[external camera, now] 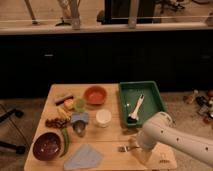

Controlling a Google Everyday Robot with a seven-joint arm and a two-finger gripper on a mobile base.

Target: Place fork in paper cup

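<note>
The gripper (pixel 142 153) hangs near the worktop's (pixel 112 136) front edge, just beside the fork (pixel 125 148); its grip cannot be told. Bare wood separates fork and paper cup (pixel 103 117).

Silvery fork (pixel 123 148) lies flat beside the tool (pixel 134 146), apart from upright white paper cup (pixel 103 117).

Wooden table (pixel 114 137) carrying green tray (pixel 121 102), orange bowl (pixel 95 95), paper cup (pixel 103 117), fork (pixel 124 148), blue cloth (pixel 84 156); gripper (pixel 136 148) beside the fork.
</note>
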